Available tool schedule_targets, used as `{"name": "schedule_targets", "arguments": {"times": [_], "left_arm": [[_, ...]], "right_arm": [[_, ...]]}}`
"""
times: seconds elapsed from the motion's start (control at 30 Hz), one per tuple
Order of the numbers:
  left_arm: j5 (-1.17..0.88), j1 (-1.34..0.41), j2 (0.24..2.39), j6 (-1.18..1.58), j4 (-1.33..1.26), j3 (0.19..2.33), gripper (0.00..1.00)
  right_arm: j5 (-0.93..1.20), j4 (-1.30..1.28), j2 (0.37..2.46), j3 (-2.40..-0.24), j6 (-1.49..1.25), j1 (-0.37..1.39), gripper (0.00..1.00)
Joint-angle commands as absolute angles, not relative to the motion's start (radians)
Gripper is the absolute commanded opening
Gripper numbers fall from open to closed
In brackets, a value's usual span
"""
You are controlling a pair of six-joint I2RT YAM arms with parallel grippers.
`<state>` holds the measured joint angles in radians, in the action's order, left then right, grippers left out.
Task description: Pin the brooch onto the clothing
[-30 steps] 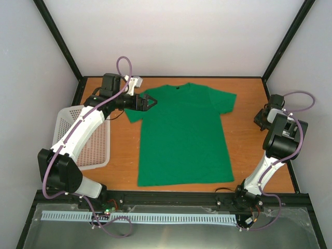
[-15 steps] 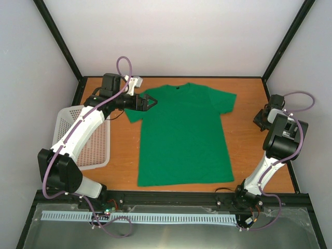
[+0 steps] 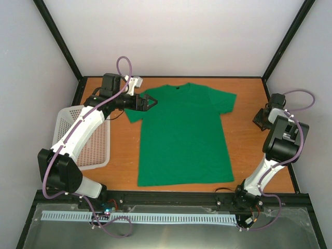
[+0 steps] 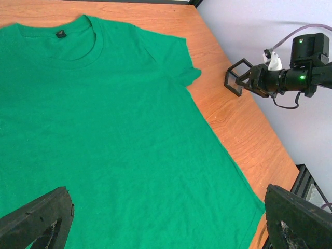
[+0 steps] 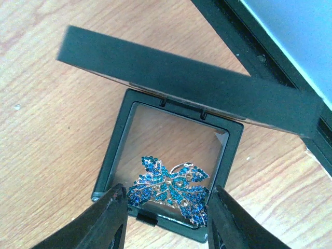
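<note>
Holds fingers (image 5: 111, 220) of the right gripper (image 5: 166, 218) apart, one on each side of the brooch (image 5: 168, 189), now clamped between them. Finds that blue-and-gold brooch held over an open black box (image 5: 116, 150), lid (image 5: 181, 83) tipped back, by the right edge of the table (image 3: 244, 150), toward the far corner. Spreads the left gripper (image 3: 149, 101) wide and empty above the green shirt (image 3: 181, 135), toward the far left corner. Looks like the pickup step, with pinning not begun. Next, probably: lift the brooch clear of the box rim, carry it left to the shirt spread mid-table.
</note>
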<state>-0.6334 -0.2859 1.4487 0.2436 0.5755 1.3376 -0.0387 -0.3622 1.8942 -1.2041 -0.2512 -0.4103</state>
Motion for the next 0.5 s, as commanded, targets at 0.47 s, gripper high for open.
{"name": "schedule_targets", "arguments": {"times": [0.47], "left_arm": [[-0.681,-0.278,1.476,0.196,0.529,1.323,1.00]], "right_arm": [[0.261,-0.483,1.547,-1.063,-0.194,-0.123,0.42]]}}
